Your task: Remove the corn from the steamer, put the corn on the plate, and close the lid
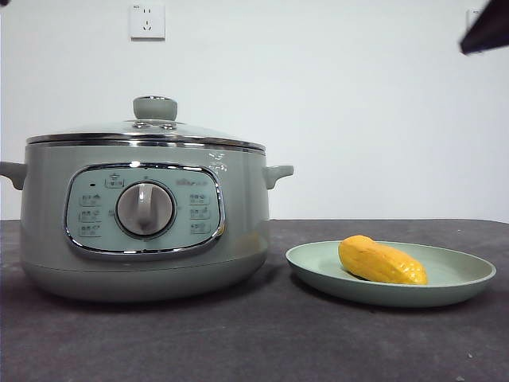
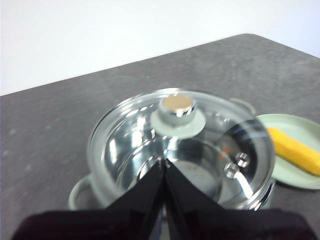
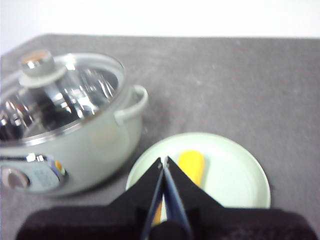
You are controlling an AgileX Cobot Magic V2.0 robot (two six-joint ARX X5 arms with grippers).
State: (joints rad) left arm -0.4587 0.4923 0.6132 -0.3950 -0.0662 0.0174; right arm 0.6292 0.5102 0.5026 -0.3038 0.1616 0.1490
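The sage-green steamer point(image 1: 143, 227) stands at the left with the glass lid point(image 1: 147, 134) seated on it, knob point(image 1: 155, 107) up. The yellow corn point(image 1: 382, 261) lies on the pale green plate point(image 1: 461, 278) at the right. My left gripper point(image 2: 164, 162) is shut and empty, held above the lid point(image 2: 150, 140); the steamer's handle point(image 2: 80, 192) and the corn point(image 2: 295, 149) show in its view. My right gripper point(image 3: 164, 161) is shut and empty, held above the plate point(image 3: 235, 175) near the corn point(image 3: 192, 164), with the steamer point(image 3: 95, 142) beside it.
The dark grey table point(image 1: 262, 342) runs to a white wall with a socket point(image 1: 147, 21). A black arm tip point(image 1: 487, 30) shows at the top right corner of the front view.
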